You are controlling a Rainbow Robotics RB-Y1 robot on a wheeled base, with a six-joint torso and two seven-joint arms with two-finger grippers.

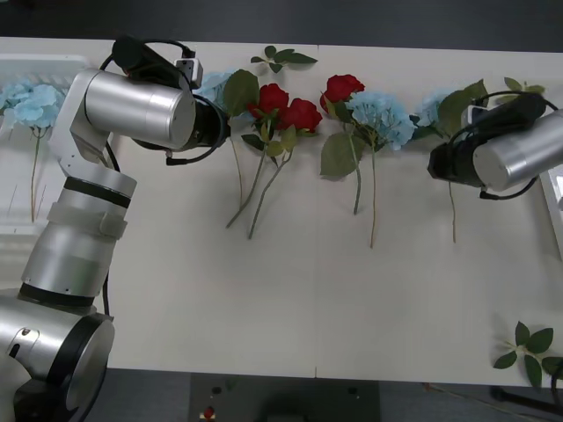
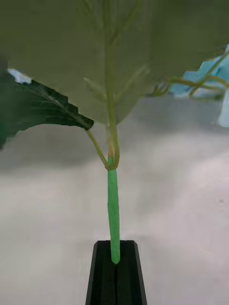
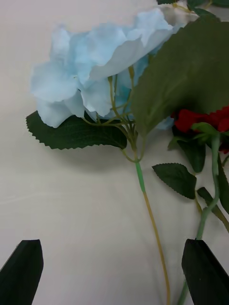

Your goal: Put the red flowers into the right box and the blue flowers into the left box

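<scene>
Three red flowers (image 1: 273,97) (image 1: 301,114) (image 1: 341,88) lie on the white table at mid-back. Blue flowers lie among them (image 1: 383,116), and one more (image 1: 31,101) rests in the left box (image 1: 40,61). My left gripper (image 3: 112,248) is open well above the table, its black fingers (image 3: 21,271) either side of the stem of the leftmost loose blue flower (image 3: 95,71) (image 1: 214,83). My right gripper (image 2: 114,250) is shut on the green stem (image 2: 113,205) of the rightmost blue flower (image 1: 433,105), just below its leaves. The right box (image 1: 554,198) shows as a pale edge at far right.
Loose green leaf sprigs lie at the back (image 1: 281,59) and at the front right corner (image 1: 528,347). A red flower (image 3: 200,119) and its stem lie close beside the left gripper's finger. The table's front half is bare white surface (image 1: 290,308).
</scene>
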